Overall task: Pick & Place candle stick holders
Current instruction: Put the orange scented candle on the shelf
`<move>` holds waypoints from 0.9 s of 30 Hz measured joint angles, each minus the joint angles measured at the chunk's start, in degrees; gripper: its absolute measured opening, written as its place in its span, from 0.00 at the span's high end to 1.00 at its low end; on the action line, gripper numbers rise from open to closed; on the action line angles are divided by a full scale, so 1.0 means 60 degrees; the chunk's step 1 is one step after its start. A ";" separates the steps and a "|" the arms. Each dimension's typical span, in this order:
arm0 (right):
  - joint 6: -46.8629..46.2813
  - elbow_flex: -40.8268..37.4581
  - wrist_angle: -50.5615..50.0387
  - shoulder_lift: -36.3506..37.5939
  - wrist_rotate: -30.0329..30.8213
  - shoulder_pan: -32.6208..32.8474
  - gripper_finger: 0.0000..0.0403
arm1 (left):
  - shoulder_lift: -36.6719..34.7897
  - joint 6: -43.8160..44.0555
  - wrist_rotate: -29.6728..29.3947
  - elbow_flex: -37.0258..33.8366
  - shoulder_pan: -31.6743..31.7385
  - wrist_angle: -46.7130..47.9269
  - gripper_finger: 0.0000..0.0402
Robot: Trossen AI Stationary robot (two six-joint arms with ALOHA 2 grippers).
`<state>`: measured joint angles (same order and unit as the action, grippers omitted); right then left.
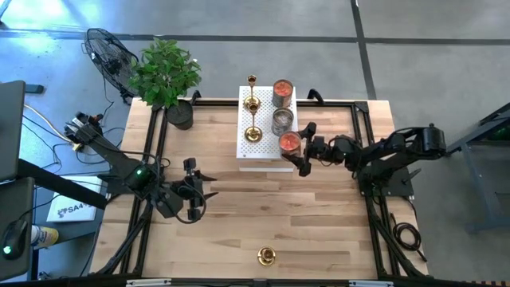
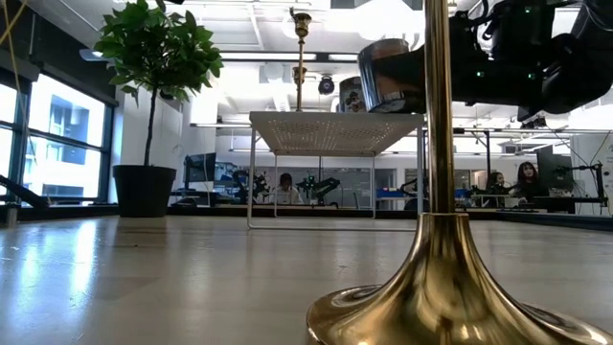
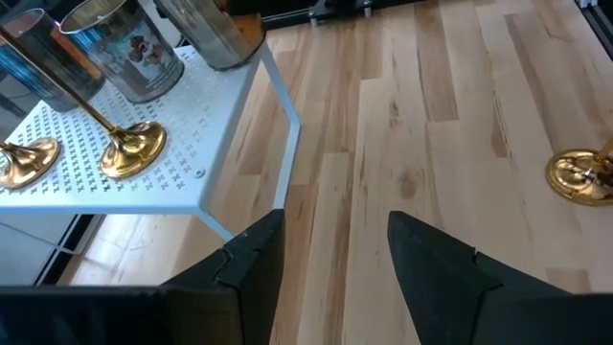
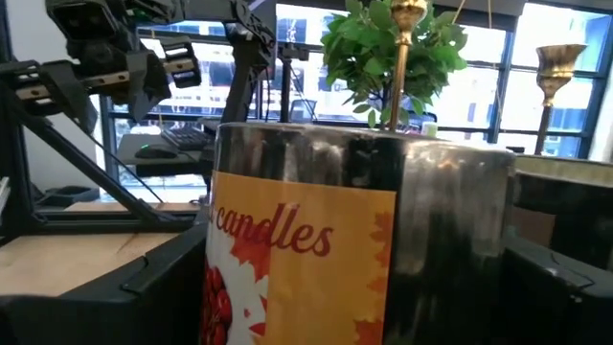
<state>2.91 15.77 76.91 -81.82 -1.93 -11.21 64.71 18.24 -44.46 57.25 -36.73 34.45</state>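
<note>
Robotics lab, other robot arms, people at desks

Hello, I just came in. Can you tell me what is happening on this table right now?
A two-arm robot is sorting candle items. The right gripper has its fingers around a candle tin on the white perforated stand, where two more tins and two candle stick holders also stand. The left gripper is open and holds nothing, over the bare wooden table. A third gold holder stands alone near the table's front edge.
</note>
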 joint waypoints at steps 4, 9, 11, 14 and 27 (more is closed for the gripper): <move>-0.0263 0.0002 -0.0144 0.0000 -0.0007 -0.0168 0.12 | 0.0000 0.0000 -0.0004 0.0000 0.0003 0.0012 0.55; -0.0486 0.0007 -0.0235 0.0004 -0.0020 -0.0326 0.12 | 0.0000 0.0000 -0.0004 0.0000 0.0003 0.0070 0.55; -0.0492 0.0007 -0.0250 0.0004 -0.0049 -0.0326 0.12 | 0.0000 0.0000 -0.0008 0.0000 0.0003 0.0073 0.55; -0.0510 0.0007 -0.0287 0.0007 -0.0154 -0.0326 0.12 | 0.0000 -0.0001 -0.0008 0.0000 0.0000 0.0071 0.55; -0.0956 -0.0011 -0.0685 -0.0007 -0.0312 -0.0315 0.03 | 0.0064 -0.0004 -0.0052 0.0000 0.0001 0.0070 0.55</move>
<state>-2.83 15.70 72.80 -81.87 -3.81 -13.10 65.09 18.22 -44.77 57.25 -36.72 34.87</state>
